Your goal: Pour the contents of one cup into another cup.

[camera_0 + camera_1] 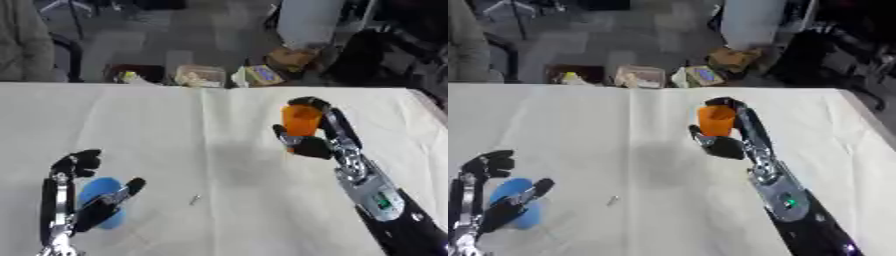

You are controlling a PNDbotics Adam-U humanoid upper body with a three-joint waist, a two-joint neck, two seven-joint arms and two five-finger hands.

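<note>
Right hand (313, 142) grips orange cup (301, 120) (left-eye view clearer).

A white cloth covers the tabletop (219, 150), with a crease running from 12 toward 6 o'clock near the middle. A blue cup (98, 192) lies at about 8 o'clock. A small grey object (194, 200) lies toward 6 o'clock, well apart from the cup.
</note>
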